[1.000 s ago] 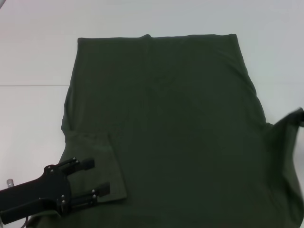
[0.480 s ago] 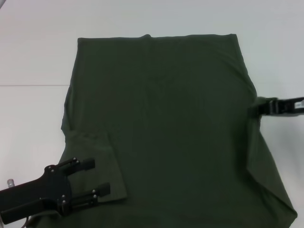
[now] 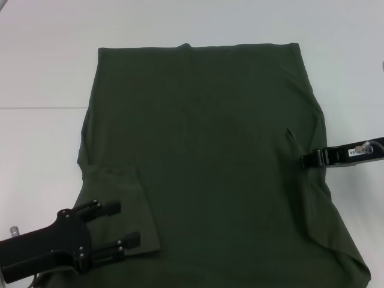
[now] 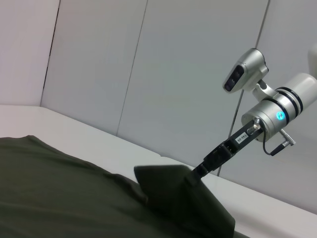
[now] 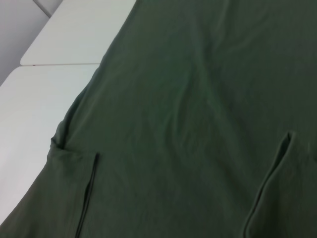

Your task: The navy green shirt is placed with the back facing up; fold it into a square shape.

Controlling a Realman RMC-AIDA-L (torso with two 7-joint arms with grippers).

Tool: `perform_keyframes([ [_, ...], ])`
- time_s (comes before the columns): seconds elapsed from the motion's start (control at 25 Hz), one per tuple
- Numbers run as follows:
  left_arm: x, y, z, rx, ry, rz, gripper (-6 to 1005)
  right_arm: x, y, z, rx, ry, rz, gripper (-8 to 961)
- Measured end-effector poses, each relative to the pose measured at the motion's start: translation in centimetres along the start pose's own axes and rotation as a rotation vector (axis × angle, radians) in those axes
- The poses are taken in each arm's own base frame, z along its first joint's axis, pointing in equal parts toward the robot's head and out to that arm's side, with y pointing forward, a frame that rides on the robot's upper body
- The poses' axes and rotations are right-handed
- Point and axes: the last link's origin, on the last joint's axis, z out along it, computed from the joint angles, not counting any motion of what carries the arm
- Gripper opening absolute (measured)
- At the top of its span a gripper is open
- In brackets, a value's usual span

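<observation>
Olive-green shirt (image 3: 210, 162) lies flat on the white desk (image 3: 42, 60); right gripper (image 3: 306, 160), at 3 o'clock, probably pinches the sleeve mid-fold and should carry it inward; left gripper (image 3: 125, 225), 7 o'clock, fingers spread

The right gripper (image 3: 305, 159) now sits further in over the navy green shirt (image 3: 204, 150), carrying the right sleeve (folded inward) with it.
</observation>
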Motion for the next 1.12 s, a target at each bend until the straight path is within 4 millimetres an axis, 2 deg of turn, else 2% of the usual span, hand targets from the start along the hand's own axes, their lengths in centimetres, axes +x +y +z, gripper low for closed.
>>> perform_keyframes([
  [0.12, 0.0, 0.0, 0.1, -0.003, 0.000, 0.000, 843, 0.0, -0.1, 0.0, 0.001, -0.008, 0.017, 49],
  [0.36, 0.0, 0.0, 0.2, -0.005, 0.004, -0.005, 843, 0.5, 0.1, -0.2, -0.051, -0.028, 0.028, 163],
  [0.64, -0.1, 0.1, 0.2, -0.004, 0.009, -0.018, 843, 1.9, -0.4, -2.6, -0.190, -0.160, 0.049, 501],
  [0.76, 0.0, 0.0, 0.2, -0.005, 0.011, -0.042, 843, 3.7, -1.3, -4.0, -0.236, -0.258, 0.048, 649],
  [1.0, 0.1, -0.2, 0.1, -0.003, 0.010, -0.094, 843, 8.5, -2.7, -6.1, -0.300, -0.416, 0.052, 809],
  [1.12, 0.3, -0.3, 0.0, -0.002, 0.008, -0.108, 843, 10.2, -3.1, -6.4, -0.297, -0.439, 0.024, 806],
])
